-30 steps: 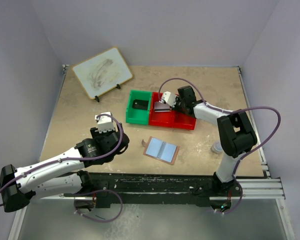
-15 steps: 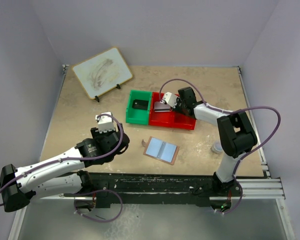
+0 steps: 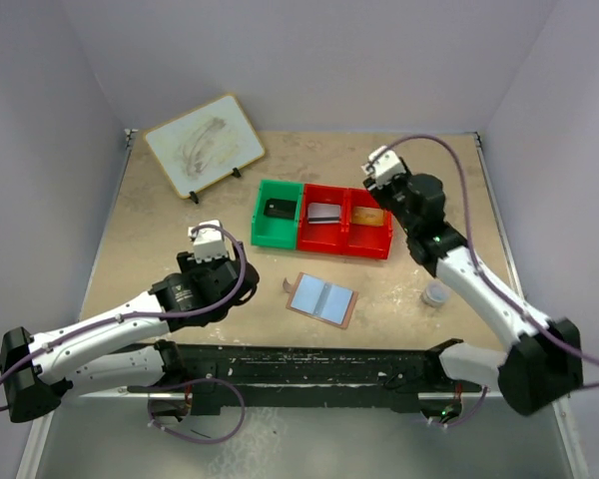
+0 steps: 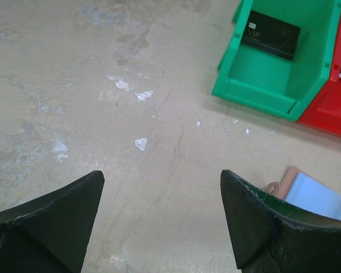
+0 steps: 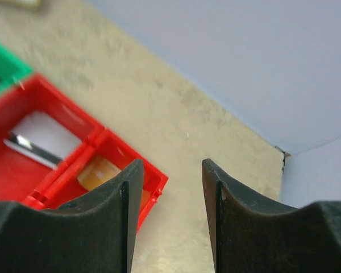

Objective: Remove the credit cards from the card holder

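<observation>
Card holder [image 3: 320, 298] lies open, flat on table [image 3: 140, 239], 6 o'clock of red bin [image 3: 339, 249]. Likely light, soft, floppy leather; pinch the tab [image 4: 271, 186] at its 9 o'clock edge. Left gripper [image 4: 160, 176] gapes wide, empty; right gripper [image 5: 170, 165] parted, empty.

Tabletop [image 3: 399, 279] lies bare around the card holder [image 3: 320, 298]; green bin [image 3: 275, 241] and red bins [image 3: 344, 246] block twelve o'clock, and a small pale round object [image 3: 435, 293] sits farther off at three.
</observation>
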Robot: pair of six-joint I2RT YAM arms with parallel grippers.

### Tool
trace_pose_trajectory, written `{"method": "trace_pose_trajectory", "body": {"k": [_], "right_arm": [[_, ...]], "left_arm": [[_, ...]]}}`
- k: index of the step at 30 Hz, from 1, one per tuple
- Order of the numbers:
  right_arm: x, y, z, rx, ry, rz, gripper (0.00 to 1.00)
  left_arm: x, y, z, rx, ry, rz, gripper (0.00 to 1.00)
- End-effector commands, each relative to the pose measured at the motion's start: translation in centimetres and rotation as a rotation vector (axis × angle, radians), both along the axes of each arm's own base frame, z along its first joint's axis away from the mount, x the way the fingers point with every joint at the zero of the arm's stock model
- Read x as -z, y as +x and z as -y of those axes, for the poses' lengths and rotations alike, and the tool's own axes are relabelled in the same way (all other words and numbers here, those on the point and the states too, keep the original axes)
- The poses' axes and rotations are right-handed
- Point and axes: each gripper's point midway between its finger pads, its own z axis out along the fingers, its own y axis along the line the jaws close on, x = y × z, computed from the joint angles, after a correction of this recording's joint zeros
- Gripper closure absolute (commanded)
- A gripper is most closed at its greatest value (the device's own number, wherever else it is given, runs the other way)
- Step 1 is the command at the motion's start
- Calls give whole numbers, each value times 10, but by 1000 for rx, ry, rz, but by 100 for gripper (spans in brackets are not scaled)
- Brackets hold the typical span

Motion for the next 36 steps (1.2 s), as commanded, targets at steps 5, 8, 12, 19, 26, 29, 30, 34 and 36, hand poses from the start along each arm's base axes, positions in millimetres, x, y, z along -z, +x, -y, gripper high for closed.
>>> {"method": "trace_pose_trajectory", "body": {"k": [5, 8, 12, 19, 26, 29, 30, 34, 36], "right_arm": [[-71, -80, 33, 143, 634, 259, 35], [-74, -111, 69, 289, 831, 332, 25], [-72, -136, 86, 343, 907, 343, 13], [-84, -137, 90, 421, 878, 245, 7], [-83, -128, 78, 425, 816, 116, 7], [-108, -140, 84, 411, 841, 160, 7], [-119, -145, 85, 395, 856, 180, 5], [-159, -168, 84, 291, 887, 241, 0], [-179, -179, 88, 275, 901, 272, 0]], "left_arm": [[-50, 24, -15, -117, 4, 118, 19], [-56, 32, -21, -160, -36, 137, 19], [-58, 39, -44, -230, -43, 131, 19], [-69, 50, -98, -342, -20, 86, 18], [-109, 40, -137, -464, 1, 107, 18], [-138, 23, -159, -552, 13, 196, 18], [-146, 17, -165, -571, 18, 220, 18], [-165, 1, -180, -622, 30, 267, 18], [-173, -3, -185, -644, 38, 288, 18]]}}
